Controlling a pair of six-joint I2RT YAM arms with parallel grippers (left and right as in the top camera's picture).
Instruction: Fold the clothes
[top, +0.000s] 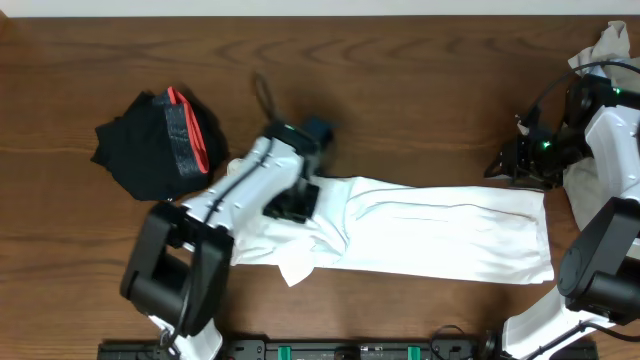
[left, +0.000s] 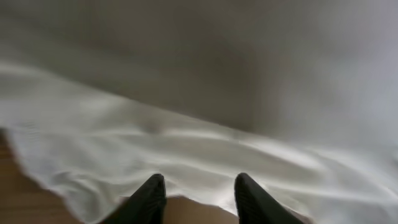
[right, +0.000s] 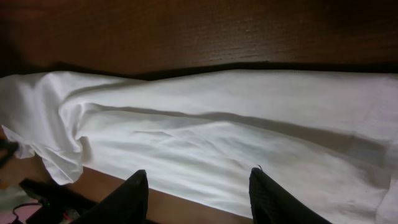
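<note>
The white T-shirt lies as a long flat band across the middle and right of the table, with a loose crumpled end at its left. My left gripper hovers low over that left part. In the left wrist view it is open, with bare table between its fingers and the shirt's edge just ahead. My right gripper is off the shirt's far right corner. Its wrist view shows it open and empty, above the shirt's edge.
A black garment with a grey-and-red band lies bunched at the left. A pale crumpled garment sits in the far right corner behind the right arm. Bare brown table runs along the back.
</note>
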